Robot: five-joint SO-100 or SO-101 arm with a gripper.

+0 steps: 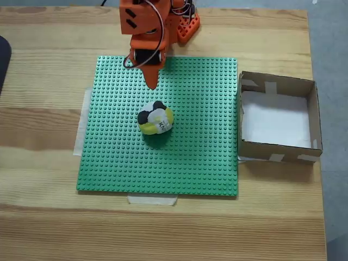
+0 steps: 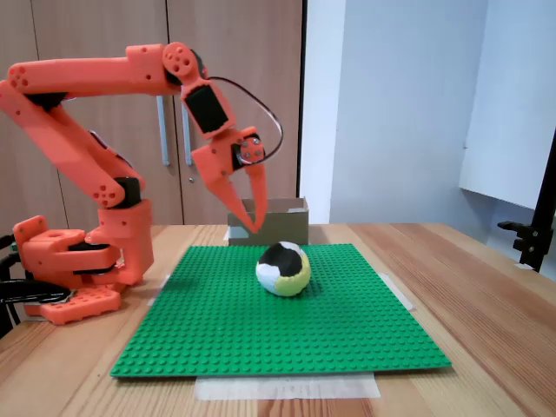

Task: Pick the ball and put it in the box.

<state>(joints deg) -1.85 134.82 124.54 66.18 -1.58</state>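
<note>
The ball [image 1: 155, 120], patched in yellow, white and black, rests near the middle of a green studded baseplate [image 1: 201, 163]. In a fixed view from the side the ball [image 2: 284, 268] lies on the plate [image 2: 261, 339] in front of the box [image 2: 282, 228]. The brown cardboard box [image 1: 277, 150] with a white bottom stands off the plate's right edge, with nothing in it. My orange gripper [image 1: 152, 82] hangs above the plate, just beyond the ball. From the side the gripper [image 2: 255, 228] points down, up and left of the ball, its fingertips together and holding nothing.
The plate is taped to a wooden table [image 1: 49, 217]. My arm's base [image 1: 185, 24] sits at the far edge, seen at the left from the side [image 2: 78, 261]. A dark object [image 1: 2, 60] pokes in at the left edge. A black stand [image 2: 539, 234] rises at the right.
</note>
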